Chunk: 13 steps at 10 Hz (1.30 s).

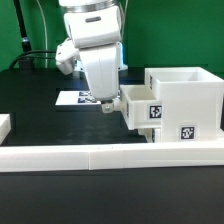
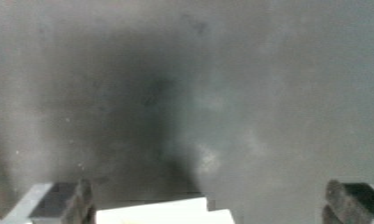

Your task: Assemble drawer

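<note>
The white drawer housing (image 1: 190, 92) stands at the exterior view's right. One shallow white tray (image 1: 137, 104) with a square tag sticks out of its side toward the gripper. A second tag (image 1: 186, 131) shows lower on the unit's front. My gripper (image 1: 106, 107) hangs just beside the tray's outer end. In the wrist view, my gripper (image 2: 202, 206) is open, with the two dark fingers (image 2: 52, 204) far apart. A white corner (image 2: 157, 214) of a part lies between them, nearer one finger. I cannot tell if a finger touches the tray.
The long low white border wall (image 1: 100, 155) runs across the front. The marker board (image 1: 76, 99) lies flat behind the gripper. A small white piece (image 1: 4, 125) sits at the exterior view's left edge. The table top is black (image 1: 50, 125).
</note>
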Motion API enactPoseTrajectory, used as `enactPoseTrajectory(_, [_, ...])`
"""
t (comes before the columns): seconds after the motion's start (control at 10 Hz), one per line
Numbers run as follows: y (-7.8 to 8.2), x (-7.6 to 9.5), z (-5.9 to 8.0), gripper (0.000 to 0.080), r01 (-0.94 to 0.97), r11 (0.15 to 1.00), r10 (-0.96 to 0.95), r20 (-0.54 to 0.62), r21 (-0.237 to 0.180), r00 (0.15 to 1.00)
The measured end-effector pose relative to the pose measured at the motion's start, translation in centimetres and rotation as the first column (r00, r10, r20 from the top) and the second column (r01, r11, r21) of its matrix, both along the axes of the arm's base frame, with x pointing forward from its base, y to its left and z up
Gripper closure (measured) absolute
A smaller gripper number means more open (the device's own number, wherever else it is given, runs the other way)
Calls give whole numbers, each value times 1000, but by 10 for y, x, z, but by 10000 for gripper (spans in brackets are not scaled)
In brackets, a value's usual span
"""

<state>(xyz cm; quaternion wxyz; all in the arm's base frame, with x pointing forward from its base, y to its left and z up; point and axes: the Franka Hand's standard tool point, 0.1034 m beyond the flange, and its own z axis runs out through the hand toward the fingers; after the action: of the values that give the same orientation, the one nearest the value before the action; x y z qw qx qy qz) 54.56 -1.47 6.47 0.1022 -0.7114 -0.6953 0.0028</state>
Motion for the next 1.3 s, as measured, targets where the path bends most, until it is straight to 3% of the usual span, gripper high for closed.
enactPoseTrajectory(0.3, [22,0,-2,150,48,999,-48,-7,-5,999])
enactPoseTrajectory(0.7, [39,0,-1,150,87,996,-87,-13,-6,996])
enactPoseTrajectory(1.0, [33,0,1,150,95,995,-95,-11,-7,995])
enactPoseTrajectory(1.3, [24,-16,4,150,118,993,-118,-9,-18,993])
